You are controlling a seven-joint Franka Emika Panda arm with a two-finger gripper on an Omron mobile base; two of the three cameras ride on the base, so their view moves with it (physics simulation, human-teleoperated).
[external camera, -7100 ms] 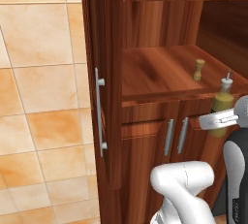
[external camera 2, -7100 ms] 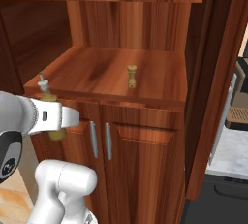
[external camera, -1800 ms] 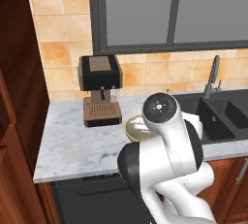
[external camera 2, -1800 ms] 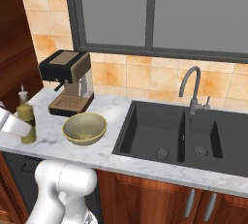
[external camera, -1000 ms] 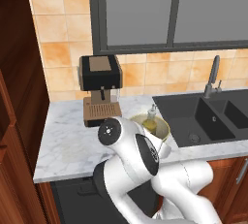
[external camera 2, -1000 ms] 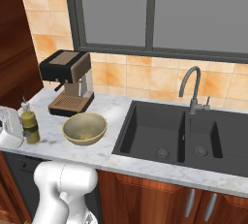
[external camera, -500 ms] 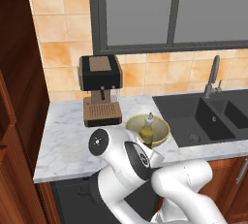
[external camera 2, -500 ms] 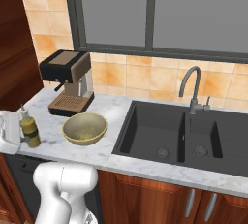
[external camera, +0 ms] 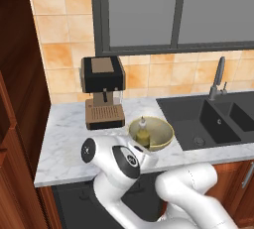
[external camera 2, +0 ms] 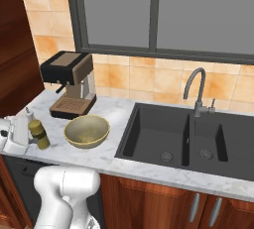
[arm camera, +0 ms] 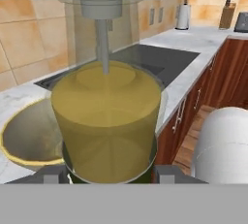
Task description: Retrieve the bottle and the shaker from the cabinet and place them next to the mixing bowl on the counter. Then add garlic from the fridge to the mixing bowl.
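While the end effector (external camera 2: 22, 135) grips the bottle (external camera 2: 37, 132) upright, the bottle stands low at the desk's (external camera 2: 114, 161) front left edge, its base at or just above the marble. Beside it at 3 o'clock sits the bowl (external camera 2: 87, 131); the coffee machine (external camera 2: 69, 84) stands behind at 12, the sink (external camera 2: 193, 139) farther at 3.

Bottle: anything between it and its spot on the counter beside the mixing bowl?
Nothing visible. The gripper holds the bottle low over bare counter, left of the mixing bowl. The coffee machine stands farther back.
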